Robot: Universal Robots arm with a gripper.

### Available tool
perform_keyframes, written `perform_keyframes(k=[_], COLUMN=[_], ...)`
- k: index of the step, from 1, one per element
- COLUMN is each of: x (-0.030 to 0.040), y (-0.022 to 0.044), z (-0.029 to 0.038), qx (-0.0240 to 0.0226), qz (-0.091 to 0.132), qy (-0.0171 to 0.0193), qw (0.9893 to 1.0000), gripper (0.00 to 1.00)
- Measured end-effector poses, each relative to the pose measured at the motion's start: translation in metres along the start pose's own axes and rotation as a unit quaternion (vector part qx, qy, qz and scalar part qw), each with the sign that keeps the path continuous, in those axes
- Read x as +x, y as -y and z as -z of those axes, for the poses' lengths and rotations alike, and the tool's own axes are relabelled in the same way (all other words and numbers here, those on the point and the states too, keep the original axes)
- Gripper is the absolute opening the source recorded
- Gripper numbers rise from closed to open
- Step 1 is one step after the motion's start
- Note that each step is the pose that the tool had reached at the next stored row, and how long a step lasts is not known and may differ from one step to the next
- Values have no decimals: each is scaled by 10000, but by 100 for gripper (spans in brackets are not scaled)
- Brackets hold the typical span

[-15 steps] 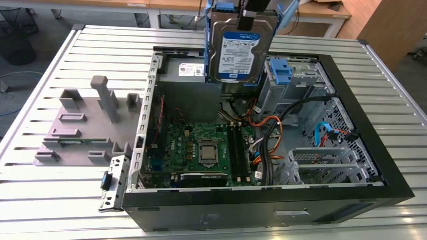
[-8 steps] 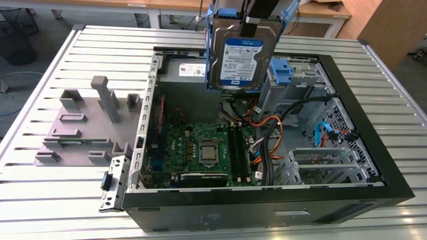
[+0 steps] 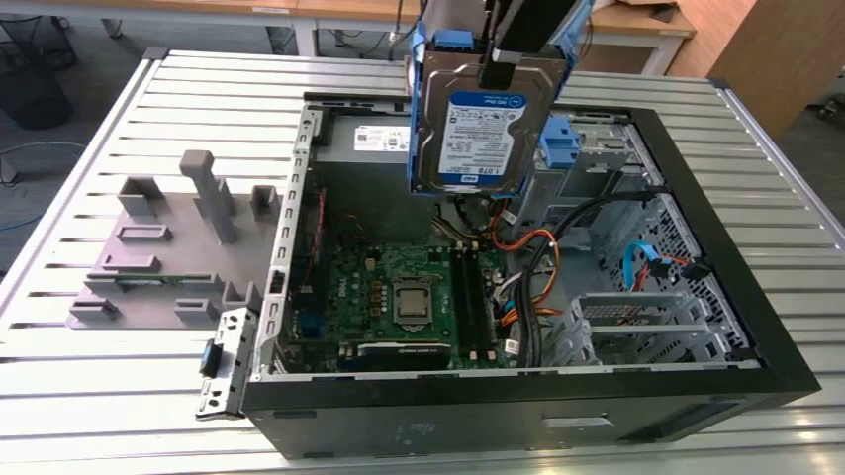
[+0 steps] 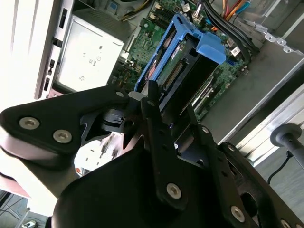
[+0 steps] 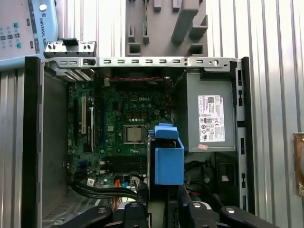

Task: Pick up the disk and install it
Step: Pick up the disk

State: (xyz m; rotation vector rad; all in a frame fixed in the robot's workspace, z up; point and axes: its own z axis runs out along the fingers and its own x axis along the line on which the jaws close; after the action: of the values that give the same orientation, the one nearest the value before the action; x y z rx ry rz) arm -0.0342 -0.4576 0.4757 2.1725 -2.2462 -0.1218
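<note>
The disk [image 3: 476, 139], a silver hard drive with a white-and-blue label in a bright blue caddy, hangs upright above the rear middle of the open computer case [image 3: 528, 401]. My gripper [image 3: 498, 71] is shut on its upper end. In the second wrist view the black fingers [image 4: 153, 111] clamp the disk [image 4: 190, 61] from both sides, with the motherboard [image 4: 156, 28] beyond it. In the first wrist view the disk [image 5: 168, 159] is edge-on in front of my gripper [image 5: 161, 209], over the case floor beside the power supply [image 5: 209, 118].
The case lies on a slatted metal table [image 3: 106, 396]. Inside are the motherboard [image 3: 396, 297], cable bundles [image 3: 541, 267], a blue bracket [image 3: 561, 139] by the drive bay and a metal cage [image 3: 634, 322]. A grey fixture [image 3: 172, 247] stands on the exterior view's left.
</note>
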Motion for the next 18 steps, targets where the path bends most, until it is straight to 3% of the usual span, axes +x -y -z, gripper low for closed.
perform_keyframes(k=[18], x=[373], y=[29], z=[11], qx=[2], qz=[-4], qy=[-46], qw=[10000], gripper=[35])
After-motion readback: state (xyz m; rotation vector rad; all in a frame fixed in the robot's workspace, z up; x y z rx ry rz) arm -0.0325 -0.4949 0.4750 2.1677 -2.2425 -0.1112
